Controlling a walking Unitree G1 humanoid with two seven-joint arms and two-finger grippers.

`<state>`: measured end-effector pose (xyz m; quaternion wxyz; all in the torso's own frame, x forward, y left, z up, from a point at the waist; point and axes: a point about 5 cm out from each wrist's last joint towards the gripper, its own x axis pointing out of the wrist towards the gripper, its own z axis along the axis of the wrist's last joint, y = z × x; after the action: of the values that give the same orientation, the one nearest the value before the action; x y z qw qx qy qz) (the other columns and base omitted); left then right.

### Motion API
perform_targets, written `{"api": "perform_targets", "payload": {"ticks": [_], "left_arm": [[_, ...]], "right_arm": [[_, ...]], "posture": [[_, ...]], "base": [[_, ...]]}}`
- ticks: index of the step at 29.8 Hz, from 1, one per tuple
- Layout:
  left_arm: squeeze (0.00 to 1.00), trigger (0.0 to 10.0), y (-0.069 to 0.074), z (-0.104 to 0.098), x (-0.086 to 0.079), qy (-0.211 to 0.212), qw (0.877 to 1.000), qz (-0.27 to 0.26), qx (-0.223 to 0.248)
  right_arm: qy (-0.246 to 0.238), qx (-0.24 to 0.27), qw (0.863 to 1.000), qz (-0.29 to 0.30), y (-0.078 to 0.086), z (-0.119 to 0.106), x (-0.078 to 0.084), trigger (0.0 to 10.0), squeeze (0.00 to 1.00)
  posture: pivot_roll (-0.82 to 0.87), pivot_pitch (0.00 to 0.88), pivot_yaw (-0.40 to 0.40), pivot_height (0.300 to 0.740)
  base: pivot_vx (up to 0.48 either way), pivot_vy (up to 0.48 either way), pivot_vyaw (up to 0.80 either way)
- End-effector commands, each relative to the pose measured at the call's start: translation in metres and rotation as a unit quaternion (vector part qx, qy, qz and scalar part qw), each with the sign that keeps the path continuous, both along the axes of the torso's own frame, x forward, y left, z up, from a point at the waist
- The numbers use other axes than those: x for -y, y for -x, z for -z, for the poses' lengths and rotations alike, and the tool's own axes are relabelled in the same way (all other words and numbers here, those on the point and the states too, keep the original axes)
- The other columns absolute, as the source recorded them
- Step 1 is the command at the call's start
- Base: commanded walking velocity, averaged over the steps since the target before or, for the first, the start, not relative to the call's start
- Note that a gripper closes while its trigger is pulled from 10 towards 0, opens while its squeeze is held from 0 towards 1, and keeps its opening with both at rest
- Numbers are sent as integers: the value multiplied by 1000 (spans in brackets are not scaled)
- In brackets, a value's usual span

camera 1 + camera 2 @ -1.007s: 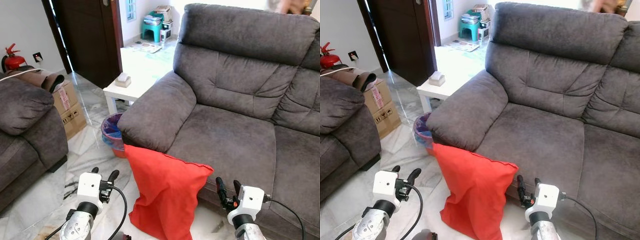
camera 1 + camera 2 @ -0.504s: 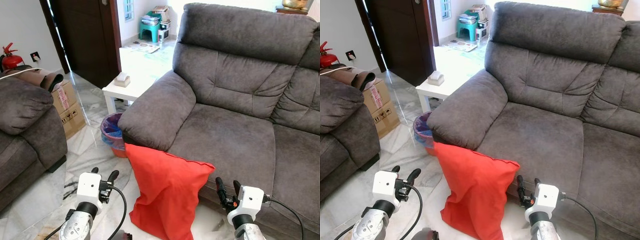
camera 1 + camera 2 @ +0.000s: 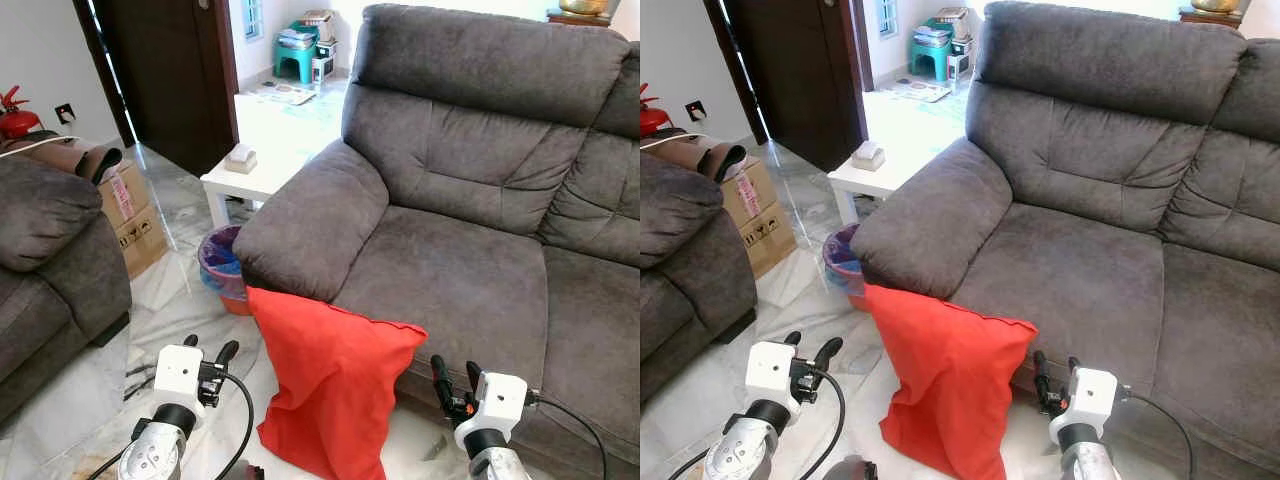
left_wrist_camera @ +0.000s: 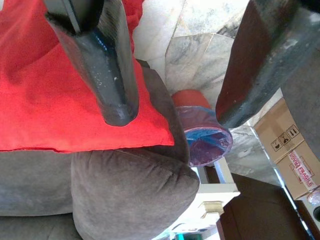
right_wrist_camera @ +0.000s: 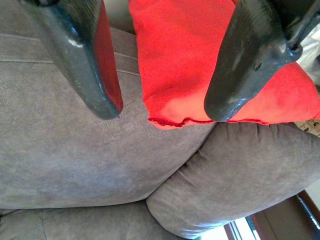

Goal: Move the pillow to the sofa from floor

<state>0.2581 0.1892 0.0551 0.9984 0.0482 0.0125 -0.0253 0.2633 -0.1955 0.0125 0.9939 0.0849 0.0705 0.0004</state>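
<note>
Down on the floor (image 3: 190, 240), a purple bin (image 3: 222, 265) with a blue liner sits between the white desk (image 3: 258, 178) and the sofa (image 3: 460, 270) arm — what it holds cannot be made out. Just right of it the red pillow (image 3: 330, 385) stands upright, leaning against the sofa front. Both grippers hover low and near, fingers apart and holding nothing — the left gripper (image 3: 208, 352) left of the pillow, the right gripper (image 3: 455, 377) right of it.
</note>
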Motion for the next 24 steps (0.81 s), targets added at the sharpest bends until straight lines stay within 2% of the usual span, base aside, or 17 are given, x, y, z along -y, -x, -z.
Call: {"api": "perform_targets", "payload": {"ticks": [1,24], "left_arm": [[0,10000,1,-1,-1,2,1000,-1,-3],[0,10000,2,0,-1,-1,1000,4,-3]], "right_arm": [[1,-2,1000,4,0,1,0,10000,0],[2,-2,1000,9,-1,1,1,10000,0]], "posture": [[6,88,14,630],[6,90,15,630]], "base": [[247,0,0],[289,0,0]]}}
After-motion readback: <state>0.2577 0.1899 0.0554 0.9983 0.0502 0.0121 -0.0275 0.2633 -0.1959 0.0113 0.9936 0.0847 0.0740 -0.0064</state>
